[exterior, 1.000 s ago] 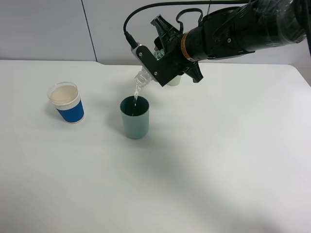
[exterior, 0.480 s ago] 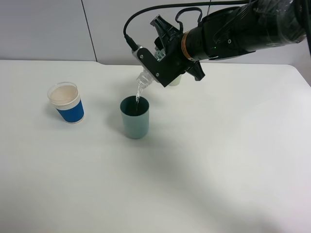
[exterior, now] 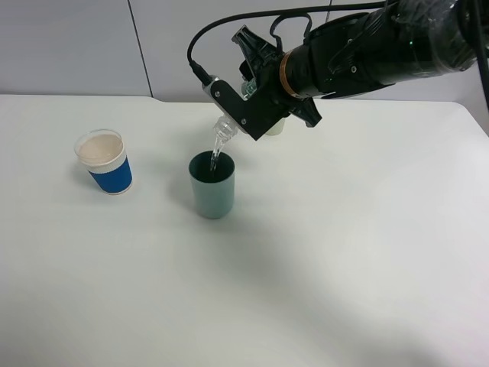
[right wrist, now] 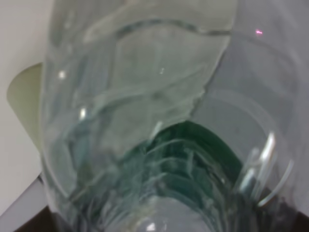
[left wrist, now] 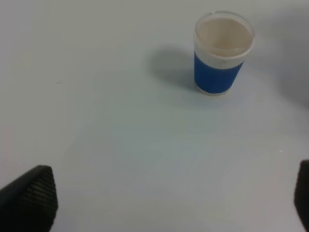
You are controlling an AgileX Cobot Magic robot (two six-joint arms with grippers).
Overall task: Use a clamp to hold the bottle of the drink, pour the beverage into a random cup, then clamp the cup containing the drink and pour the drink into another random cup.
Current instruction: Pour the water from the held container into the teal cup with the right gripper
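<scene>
One thin stream of the beverage (exterior: pixel 215 155) falls from the bottle (exterior: pixel 222 128), tilted over the teal tumbler (exterior: pixel 212 187) and clamped tight in the right gripper (exterior: pixel 238 115). If the tilt grows quickly, I fear water may overshoot the narrow rim and spill on the table (exterior: pixel 344 267).

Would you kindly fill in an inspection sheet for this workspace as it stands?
Surface: white table, no spills seen.
Job's things: bottle tilted, water streaming into the upright teal cup; blue cup upright, apart on the left.
Clutter: pale cup, mostly hidden behind the right gripper.
Grippers: right gripper shut on bottle; left gripper open, empty, above the table.
Cables: black cable looping above the right arm, off the table.
Surroundings: grey wall panels.
</scene>
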